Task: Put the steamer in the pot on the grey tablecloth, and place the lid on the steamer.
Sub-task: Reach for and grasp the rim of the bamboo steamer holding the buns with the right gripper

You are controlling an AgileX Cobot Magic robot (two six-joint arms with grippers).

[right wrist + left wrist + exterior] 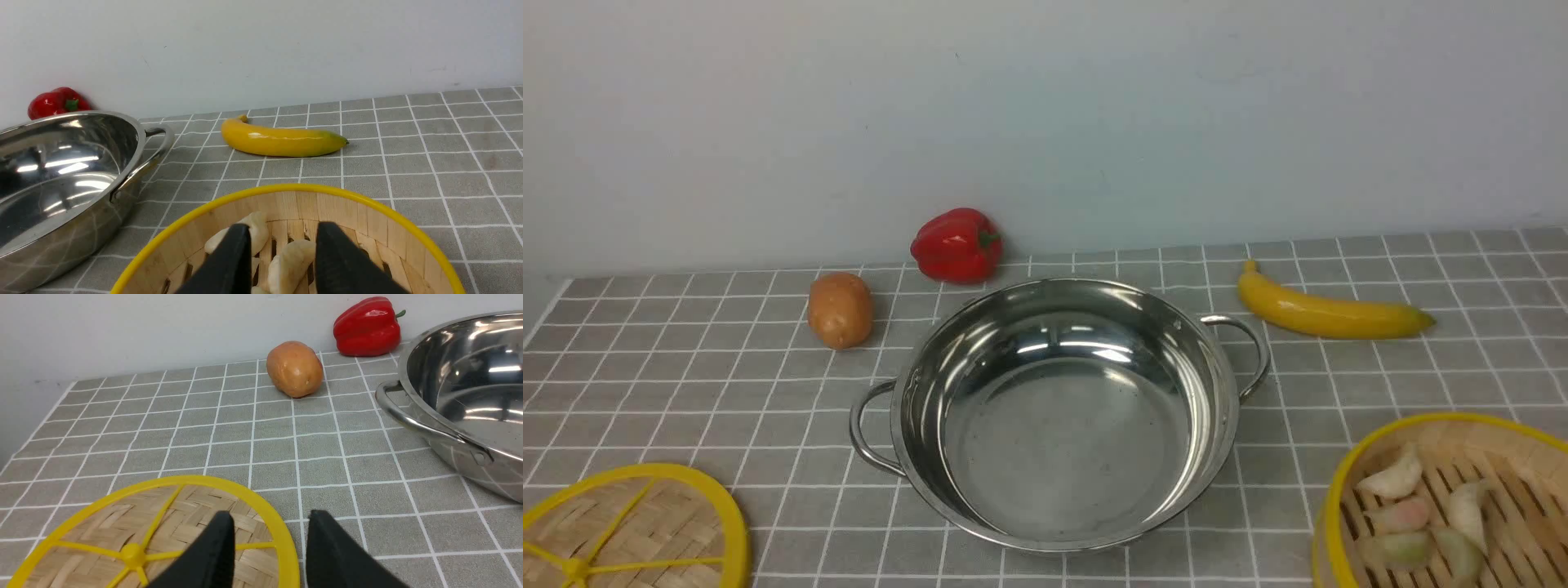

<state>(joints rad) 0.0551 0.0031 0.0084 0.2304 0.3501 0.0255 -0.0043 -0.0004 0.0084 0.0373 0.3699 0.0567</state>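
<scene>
1. My left gripper [270,514] has its two black fingers apart with nothing between them. It hangs over the lid [135,522], on the side of the rim that faces the pot [1062,441].
2. My right gripper [283,226] also stands apart and holds nothing. It is poised over the open steamer [327,206], where toy dumplings [290,261] lie on the slatted floor.
3. The lid lies flat on the grey tablecloth [727,367] at my near left, with its knob and yellow spokes facing up. It is apart from the pot and partly cut off by the edge of the front view.
4. The steamer sits uncovered on the cloth at my near right, close to the pot but outside it.
5. The pot stands in the middle of the surface between the lid and the steamer. Its shiny floor is bare. One loop handle points toward my left and the other toward my far right.
6. Farther out, a potato [840,310] lies beyond the pot to the left, and a red pepper [956,245] sits by the wall [1045,122]. A banana [1327,314] lies beyond the pot to the right.
</scene>
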